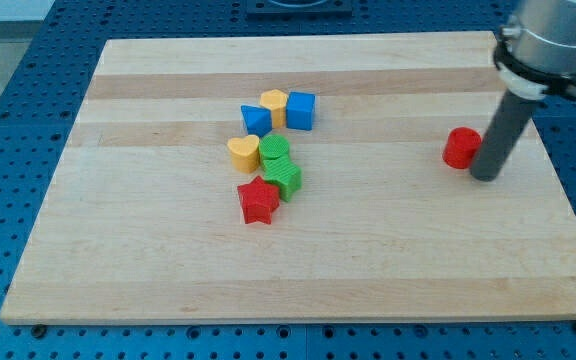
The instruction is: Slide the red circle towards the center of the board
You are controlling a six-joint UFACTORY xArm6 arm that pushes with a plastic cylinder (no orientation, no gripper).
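The red circle (pixel 460 148) lies on the wooden board (pixel 388 250) at the view's right, far from the other blocks. My tip (pixel 485 176) rests on the board just right of and slightly below the red circle, very close to it or touching it. The dark rod rises from the tip towards the view's top right.
A cluster sits left of the board's centre: a blue block (pixel 256 120), a yellow block (pixel 274 105), a blue cube (pixel 301 110), a yellow heart (pixel 244 152), two green blocks (pixel 275 151) (pixel 285 179) and a red star (pixel 258 201).
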